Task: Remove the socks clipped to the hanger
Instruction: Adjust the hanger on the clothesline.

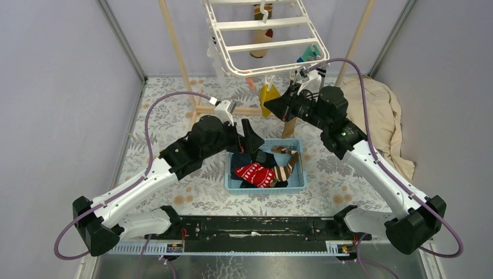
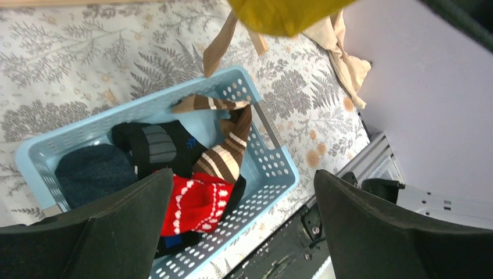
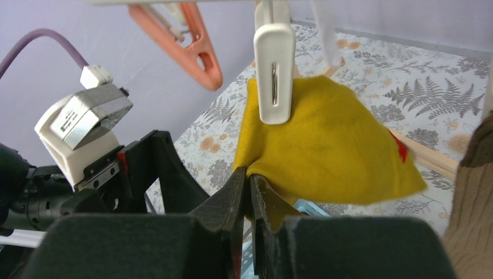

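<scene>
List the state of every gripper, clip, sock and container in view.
Yellow sock: hanging, clipped at the top.
White clip: closed on the yellow sock.
Orange clip: hanging, holding nothing visible.
Right gripper: shut on the yellow sock's lower edge.
Blue basket: holding several socks.
Left gripper: open, above the blue basket.
Hanger: teal sock clipped on.

I'm looking into a lab test cell: plain lilac panels (image 1: 58, 87) in metal framing (image 1: 122, 39) enclose the fern-print worktop (image 1: 168, 116) under my left claw (image 1: 247, 144).
</scene>
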`<action>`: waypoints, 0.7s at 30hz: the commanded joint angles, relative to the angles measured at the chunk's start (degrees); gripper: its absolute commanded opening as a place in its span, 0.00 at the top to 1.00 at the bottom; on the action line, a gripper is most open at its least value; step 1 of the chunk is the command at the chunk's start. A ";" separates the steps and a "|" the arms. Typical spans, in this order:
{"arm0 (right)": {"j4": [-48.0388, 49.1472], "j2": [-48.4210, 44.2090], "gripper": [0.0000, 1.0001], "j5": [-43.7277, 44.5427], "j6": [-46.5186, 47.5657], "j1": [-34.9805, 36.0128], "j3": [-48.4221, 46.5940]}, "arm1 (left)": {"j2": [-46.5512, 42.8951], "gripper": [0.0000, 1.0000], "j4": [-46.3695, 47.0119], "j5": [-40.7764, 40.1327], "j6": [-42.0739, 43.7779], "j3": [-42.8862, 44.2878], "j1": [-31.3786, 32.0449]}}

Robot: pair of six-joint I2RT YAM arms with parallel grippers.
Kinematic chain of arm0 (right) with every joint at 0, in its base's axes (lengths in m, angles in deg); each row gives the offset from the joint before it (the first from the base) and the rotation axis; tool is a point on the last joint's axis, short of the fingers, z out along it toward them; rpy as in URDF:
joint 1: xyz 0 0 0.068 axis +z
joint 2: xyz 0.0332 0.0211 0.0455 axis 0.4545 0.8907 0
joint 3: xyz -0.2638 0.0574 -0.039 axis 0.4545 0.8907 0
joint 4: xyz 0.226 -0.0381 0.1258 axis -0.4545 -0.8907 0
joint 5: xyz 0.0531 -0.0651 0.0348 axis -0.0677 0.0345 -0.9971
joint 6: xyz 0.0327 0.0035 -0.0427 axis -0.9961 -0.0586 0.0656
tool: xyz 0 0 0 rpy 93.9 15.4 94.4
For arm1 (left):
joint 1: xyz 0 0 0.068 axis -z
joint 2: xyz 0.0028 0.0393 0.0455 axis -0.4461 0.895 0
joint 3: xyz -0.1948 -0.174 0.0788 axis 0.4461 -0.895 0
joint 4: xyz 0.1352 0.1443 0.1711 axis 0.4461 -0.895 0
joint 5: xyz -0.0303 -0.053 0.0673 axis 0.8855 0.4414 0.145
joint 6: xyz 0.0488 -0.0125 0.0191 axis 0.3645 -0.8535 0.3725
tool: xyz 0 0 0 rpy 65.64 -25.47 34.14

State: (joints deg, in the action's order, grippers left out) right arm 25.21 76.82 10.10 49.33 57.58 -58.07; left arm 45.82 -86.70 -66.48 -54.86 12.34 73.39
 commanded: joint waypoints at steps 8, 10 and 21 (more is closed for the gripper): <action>-2.51 0.23 0.86 -0.89 0.59 4.56 -4.89 | 2.05 0.01 16.98 -8.81 6.74 0.14 0.29; -3.05 0.39 0.86 -1.54 0.42 4.69 -5.40 | 2.43 0.01 20.53 -10.09 8.09 -0.04 0.30; -2.52 1.68 0.84 -6.37 -2.53 4.67 -6.99 | 4.98 0.01 31.77 -14.64 15.45 -0.53 0.30</action>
State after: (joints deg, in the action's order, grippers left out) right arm 21.95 78.10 7.54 48.46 61.56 -62.57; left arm 49.67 -63.90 -78.52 -43.63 12.60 73.39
